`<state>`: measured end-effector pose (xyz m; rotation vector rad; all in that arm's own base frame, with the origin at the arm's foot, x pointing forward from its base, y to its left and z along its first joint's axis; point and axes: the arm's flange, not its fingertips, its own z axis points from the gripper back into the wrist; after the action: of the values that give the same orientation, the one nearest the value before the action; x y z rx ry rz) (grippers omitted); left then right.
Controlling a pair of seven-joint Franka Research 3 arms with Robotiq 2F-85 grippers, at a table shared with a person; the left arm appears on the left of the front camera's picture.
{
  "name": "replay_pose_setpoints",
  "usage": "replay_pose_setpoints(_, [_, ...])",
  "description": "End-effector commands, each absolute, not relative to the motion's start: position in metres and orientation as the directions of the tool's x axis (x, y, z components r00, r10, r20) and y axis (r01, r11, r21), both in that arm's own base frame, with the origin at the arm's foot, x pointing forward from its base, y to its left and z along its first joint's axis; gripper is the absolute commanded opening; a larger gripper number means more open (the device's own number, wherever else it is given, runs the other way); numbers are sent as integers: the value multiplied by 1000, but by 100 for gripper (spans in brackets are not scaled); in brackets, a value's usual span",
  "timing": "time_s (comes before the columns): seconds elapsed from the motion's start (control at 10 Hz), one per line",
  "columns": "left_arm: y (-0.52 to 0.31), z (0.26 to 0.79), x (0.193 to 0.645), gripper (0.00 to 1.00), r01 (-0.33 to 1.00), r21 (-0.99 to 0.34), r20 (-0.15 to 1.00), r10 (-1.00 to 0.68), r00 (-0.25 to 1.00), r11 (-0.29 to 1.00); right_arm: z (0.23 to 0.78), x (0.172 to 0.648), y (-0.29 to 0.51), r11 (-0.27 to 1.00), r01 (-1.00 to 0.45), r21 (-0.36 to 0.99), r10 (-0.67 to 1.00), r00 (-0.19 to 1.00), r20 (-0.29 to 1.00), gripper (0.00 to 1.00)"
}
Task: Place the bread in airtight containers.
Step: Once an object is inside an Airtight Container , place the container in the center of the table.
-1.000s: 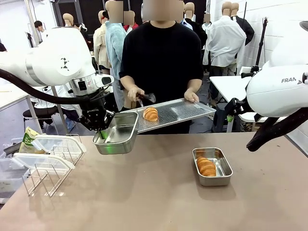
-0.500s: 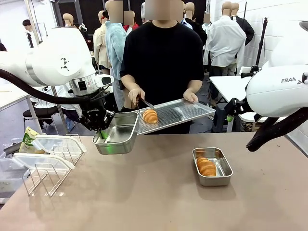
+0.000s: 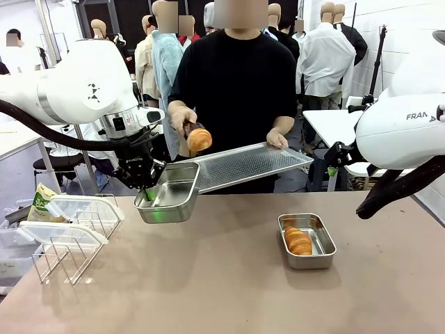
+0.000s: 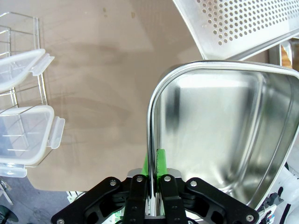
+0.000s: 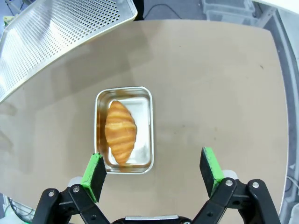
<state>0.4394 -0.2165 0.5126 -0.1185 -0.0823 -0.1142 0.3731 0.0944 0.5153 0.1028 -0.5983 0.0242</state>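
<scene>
Two pans counted. My left gripper (image 4: 150,173) is clenched on the rim of the empty pan (image 4: 219,135), held above the table (image 3: 208,278) beside one perforated tray (image 3: 261,160). The second pan (image 3: 327,245) sits on the table with the first roll (image 3: 298,241) inside. The second roll (image 3: 199,139) is held up at the person's hand (image 3: 182,115). My right gripper (image 5: 154,170) hangs released above the filled pan. Two lids (image 3: 76,207) rest on the wire rack (image 3: 66,254).

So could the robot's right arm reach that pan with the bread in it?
Probably yes: its jaws hang open above the pan, which has no lid, with nothing in between.
</scene>
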Motion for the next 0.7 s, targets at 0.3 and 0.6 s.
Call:
replay_pose_setpoints(0.3, [-215,516,439,0,115,-104,94,-105,990,988,516,373,96,994,-53,90,-7,824,566,100])
replay_pose_setpoints(0.6, [-215,516,439,0,115,-104,94,-105,990,988,516,373,96,994,-53,90,-7,824,566,100])
